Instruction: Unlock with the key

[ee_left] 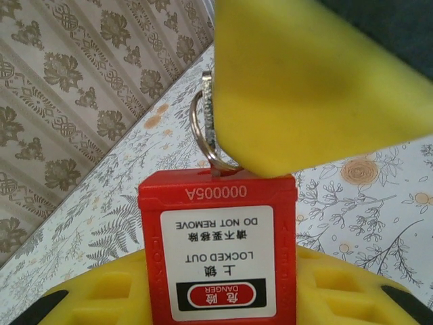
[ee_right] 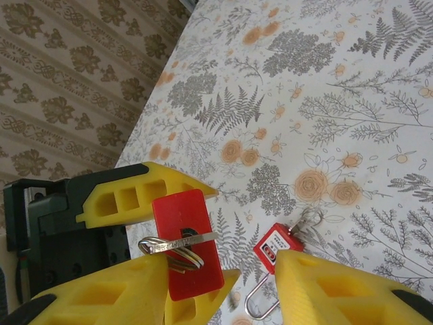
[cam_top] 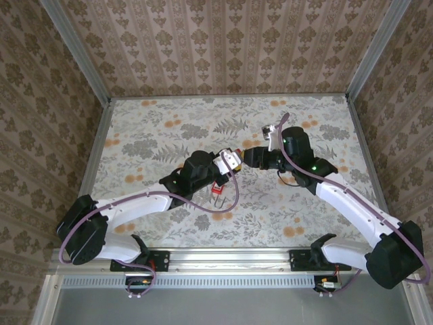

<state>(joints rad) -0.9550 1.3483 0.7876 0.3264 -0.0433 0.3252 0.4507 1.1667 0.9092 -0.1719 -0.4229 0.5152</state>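
My left gripper (cam_top: 226, 164) (ee_left: 218, 301) is shut on a red padlock (ee_left: 218, 200) (cam_top: 232, 160) with a white "LOCKED OUT" label, held up off the table. A metal key (ee_left: 211, 115) (ee_right: 184, 242) on a ring sits in the keyhole in the padlock's (ee_right: 196, 271) bottom face. My right gripper (cam_top: 252, 157) (ee_right: 222, 264) faces that end with its yellow fingers (ee_right: 101, 291) partly open. One finger (ee_left: 311, 81) rests against the key ring; the other stands well clear of it.
A second red padlock (ee_right: 272, 247) (cam_top: 218, 191) with a silver shackle and its own key ring (ee_right: 308, 218) lies on the floral tablecloth (cam_top: 162, 128) under the two grippers. Patterned walls close off the back and both sides.
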